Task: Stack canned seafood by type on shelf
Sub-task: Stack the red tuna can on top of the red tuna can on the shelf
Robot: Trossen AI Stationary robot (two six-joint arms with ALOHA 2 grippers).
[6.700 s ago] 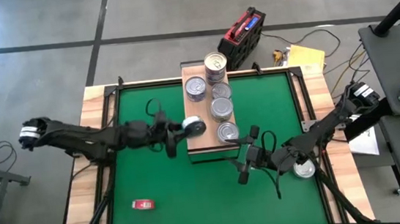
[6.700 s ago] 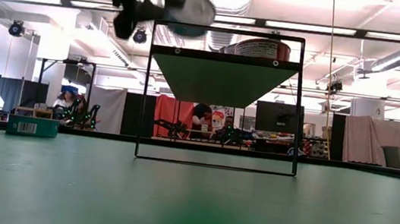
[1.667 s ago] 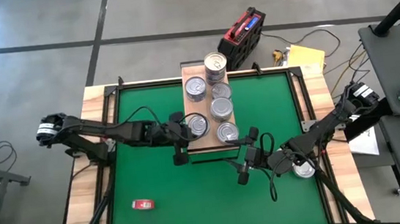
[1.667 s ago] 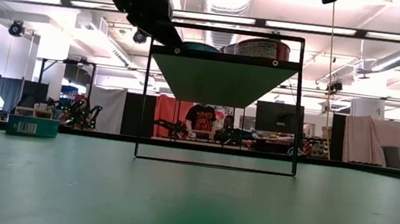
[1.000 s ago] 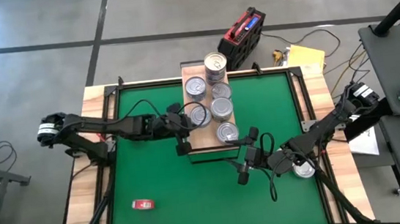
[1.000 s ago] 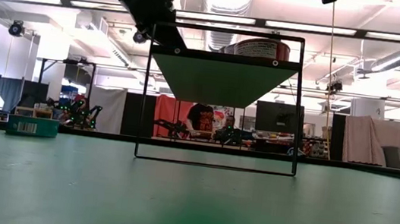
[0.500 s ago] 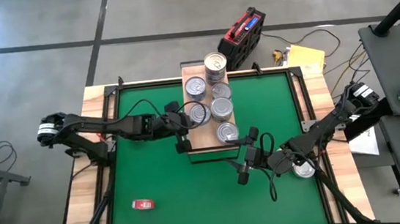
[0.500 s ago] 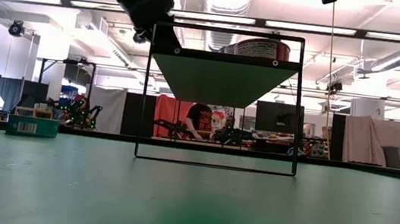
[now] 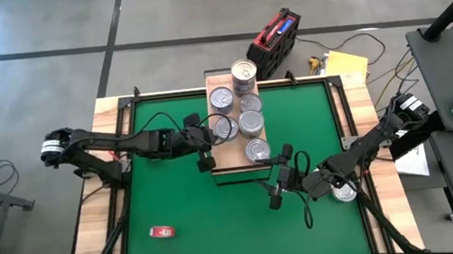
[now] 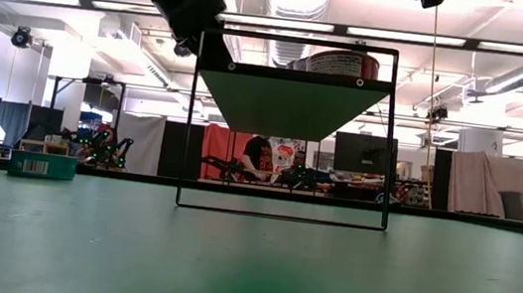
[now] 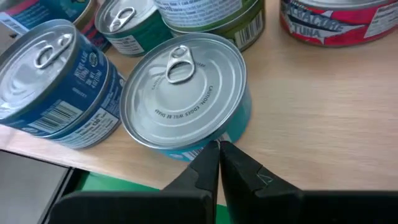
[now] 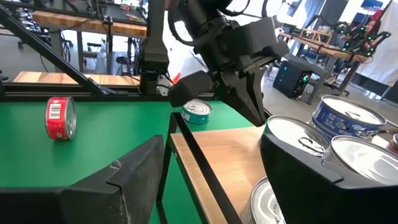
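Since 6.7 s ago the left gripper (image 9: 204,150) has set down the tin it carried: that teal tin (image 11: 186,99) now stands on the shelf (image 9: 231,161), and the jaws are shut and empty, their tips just beside its wall at the shelf's left edge.

Teal tin: round, flat, silver lid with a ring pull, upright. A blue tin (image 11: 53,81) stands just beside it; a green-labelled tin (image 11: 127,25) and a red tuna tin (image 11: 339,22) stand behind. From above, six lids show on the shelf in two rows, the farthest being a taller stack (image 9: 243,75). One more tin (image 9: 345,190) sits on the mat near its right edge under the right arm.

Shelf: light wood board on a dark frame, raised above the mat, at the far centre of the bench (image 9: 108,113).

Surface: green mat (image 9: 175,199) within a wooden border; a small red flat object (image 9: 162,231) lies near the front left. Beyond the bench, an open workshop with ceiling strip lights, tables and a person (image 10: 260,156) in a black top seen under the shelf.

Left arm: stretched high over the mat from the left border to the shelf. Right gripper (image 9: 277,175): near the shelf's front right corner, jaws parted and empty, arm reaching in from the right border.
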